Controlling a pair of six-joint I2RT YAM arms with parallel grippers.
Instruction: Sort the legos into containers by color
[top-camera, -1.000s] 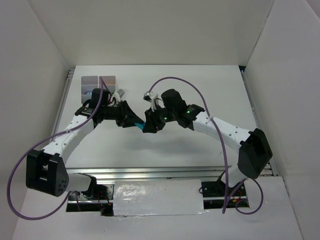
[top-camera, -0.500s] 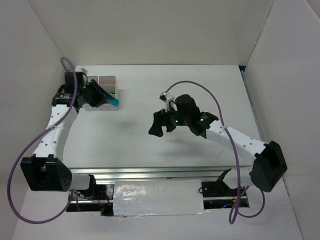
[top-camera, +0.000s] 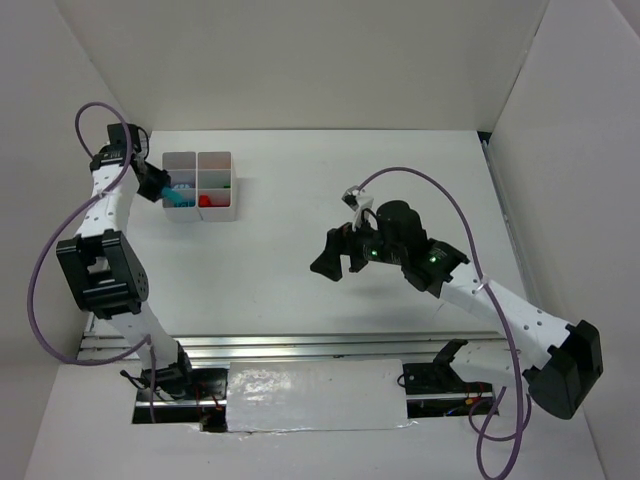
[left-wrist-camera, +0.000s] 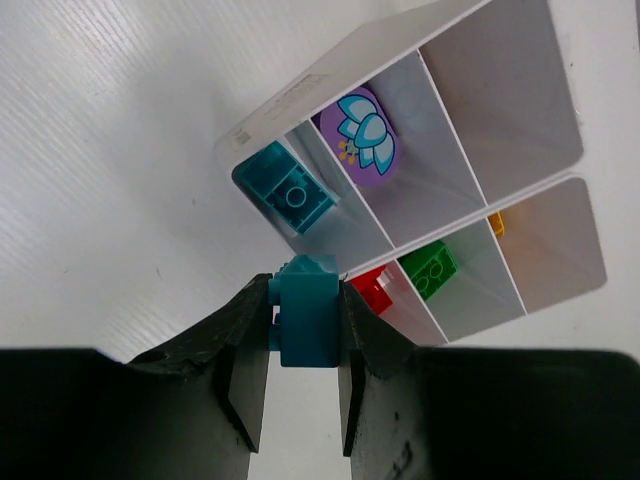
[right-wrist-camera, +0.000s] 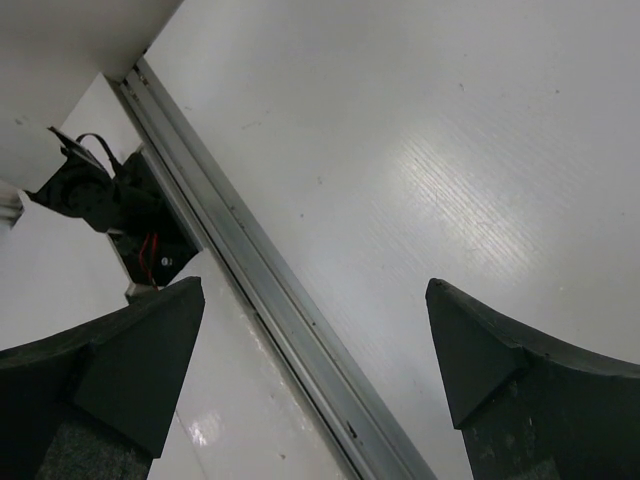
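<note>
Left gripper (left-wrist-camera: 303, 300) pinches one boxy teal lego (left-wrist-camera: 308, 328), hovering at the white tray's (left-wrist-camera: 300, 95) near corner. Inside, one apiece: teal brick (left-wrist-camera: 290, 197), purple flower-print oval (left-wrist-camera: 365, 135), red piece (left-wrist-camera: 376, 291), green brick (left-wrist-camera: 431, 270), seemingly an orange sliver (left-wrist-camera: 496, 223). Right gripper (right-wrist-camera: 315, 340) gapes empty above the table (right-wrist-camera: 400, 150).

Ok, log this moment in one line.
left gripper: shut on teal lego | where: at divided tray, near teal brick inside it | right gripper: open, empty | step: drop pending
</note>
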